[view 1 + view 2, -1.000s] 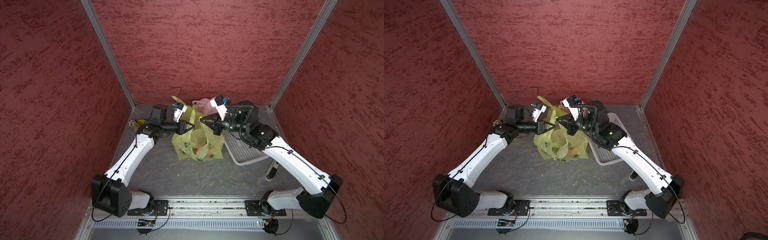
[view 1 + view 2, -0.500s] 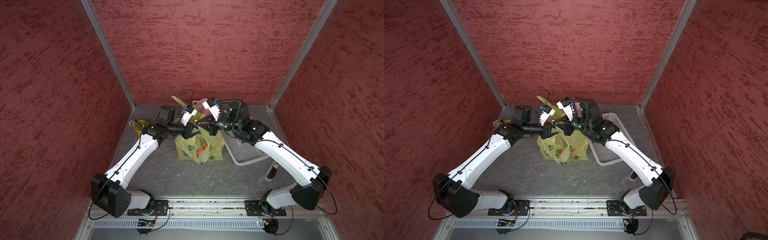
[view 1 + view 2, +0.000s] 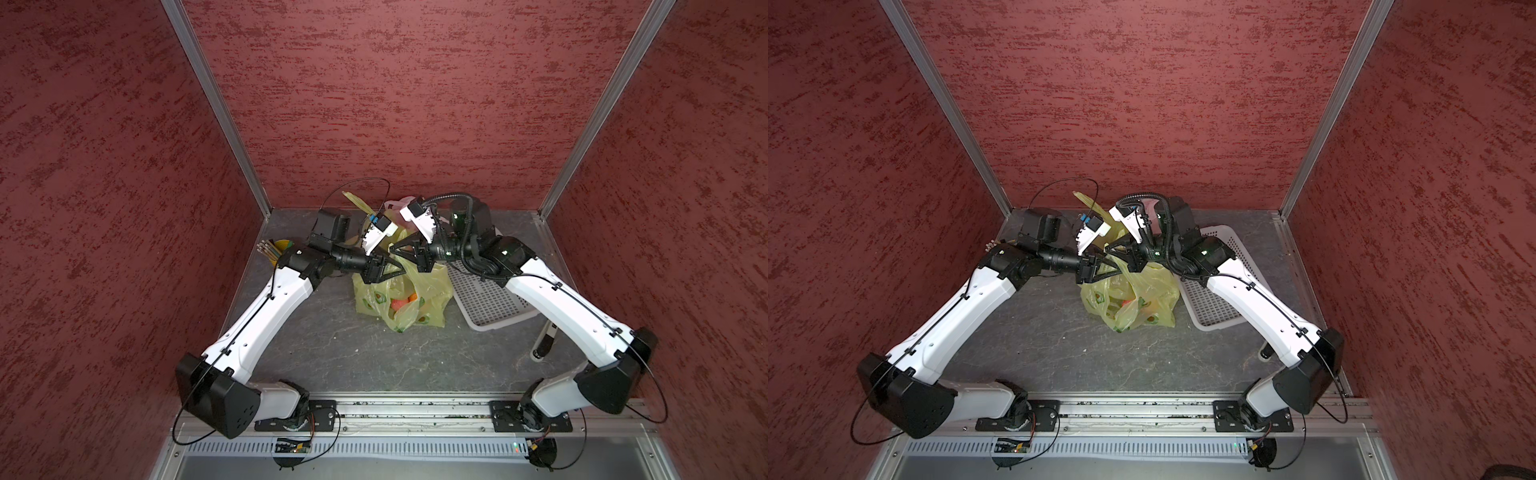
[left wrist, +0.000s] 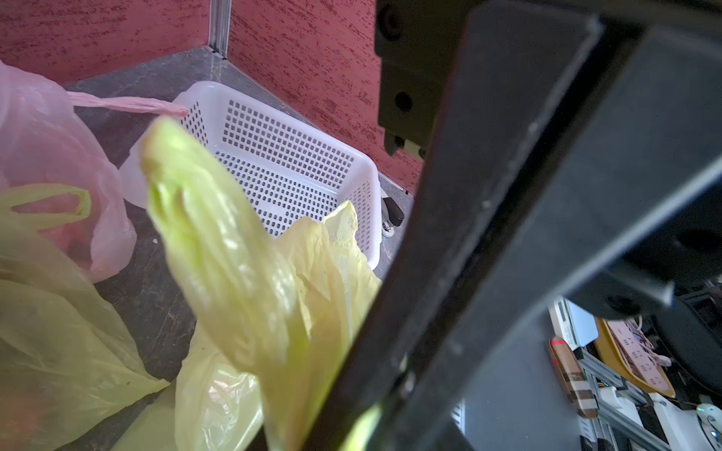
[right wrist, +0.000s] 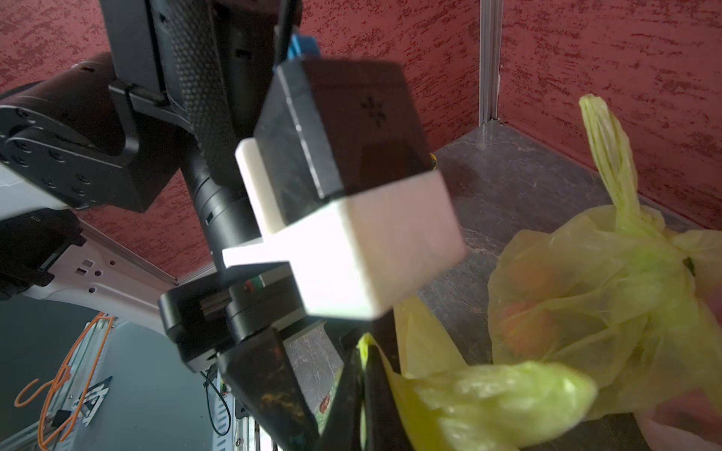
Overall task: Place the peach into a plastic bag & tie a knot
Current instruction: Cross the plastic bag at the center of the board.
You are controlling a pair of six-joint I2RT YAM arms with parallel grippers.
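Yellow plastic bag holds the peach; knotting stage. Right hand pinches a handle; left hand, grip: cannot tell. Next likely needs handles crossed, cinched.

The place read as a robotics lab test cell: red textured wall panels framed by aluminium posts, a grey tabletop, a left arm and right arm mounted on an aluminium rail beside a slotted cable duct.
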